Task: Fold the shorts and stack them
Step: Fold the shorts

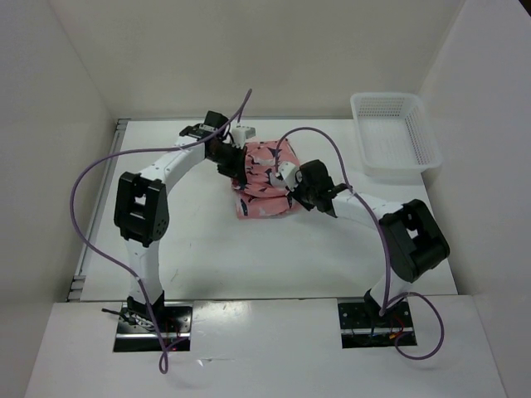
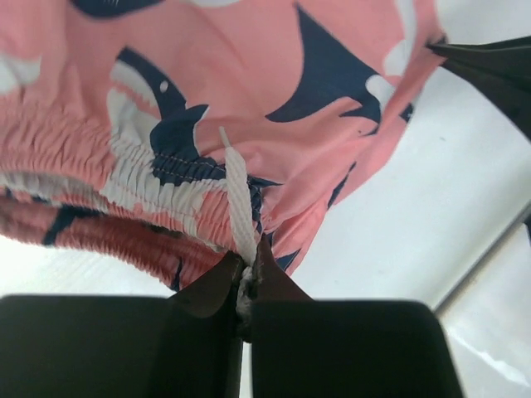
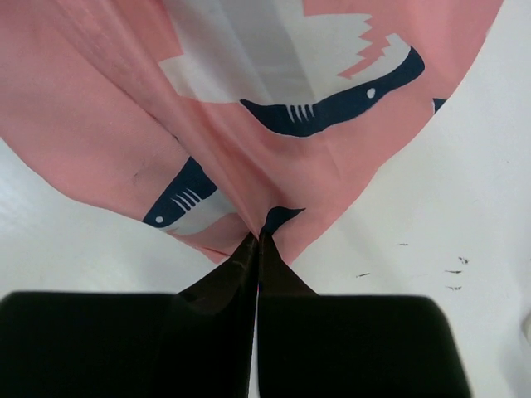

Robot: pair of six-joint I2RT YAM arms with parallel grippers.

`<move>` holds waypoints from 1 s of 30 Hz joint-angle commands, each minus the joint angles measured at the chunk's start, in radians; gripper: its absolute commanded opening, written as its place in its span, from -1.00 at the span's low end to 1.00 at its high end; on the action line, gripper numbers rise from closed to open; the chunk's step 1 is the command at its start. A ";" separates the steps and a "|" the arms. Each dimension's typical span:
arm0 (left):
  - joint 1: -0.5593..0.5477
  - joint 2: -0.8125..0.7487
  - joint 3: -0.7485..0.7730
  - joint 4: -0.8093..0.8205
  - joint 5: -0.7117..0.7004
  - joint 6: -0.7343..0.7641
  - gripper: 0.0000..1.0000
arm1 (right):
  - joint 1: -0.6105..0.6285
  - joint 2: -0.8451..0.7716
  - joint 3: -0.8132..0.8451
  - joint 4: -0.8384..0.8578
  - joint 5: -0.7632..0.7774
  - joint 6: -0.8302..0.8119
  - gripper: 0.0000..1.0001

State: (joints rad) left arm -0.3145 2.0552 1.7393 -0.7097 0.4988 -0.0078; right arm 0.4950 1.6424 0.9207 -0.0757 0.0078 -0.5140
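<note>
The left claw (image 2: 249, 278) is pressed together on the elastic waistband edge of the soft salmon-pink fabric shorts (image 2: 274, 75), which are printed with navy-and-white sharks. The flat white drawstring (image 2: 238, 191) runs down into the same pinch. Holding there makes sense: the gathered waistband is the thickest, firmest hem, so it gives a secure bite and lets that whole side follow the claw. The right claw (image 3: 259, 240) is likewise closed, nipping a thin, smooth edge of the fabric. The cloth fans away from its tips in taut creases, which suggests it is being lifted or drawn rather than lying slack.

In the overhead view the shorts form a compact, roughly square bundle in the middle of the white surface (image 1: 207, 249), between the two arms. The left claw is at the bundle's far-left side and the right claw at its right side. Gripping opposite sides lets the pair carry a layer over together and keep the edges square, so I judge this to be a folding step. The white plastic mesh basket (image 1: 390, 124) sits well apart at the far right corner, out of the arms' way.
</note>
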 commanded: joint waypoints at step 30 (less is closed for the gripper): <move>0.114 0.058 0.169 -0.111 -0.058 0.008 0.76 | 0.048 -0.233 0.027 -0.319 -0.234 -0.081 0.25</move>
State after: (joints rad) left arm -0.1917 1.9617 1.8709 -0.8356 0.4683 -0.0036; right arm 0.5499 1.2797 0.9371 -0.4614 -0.2680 -0.6708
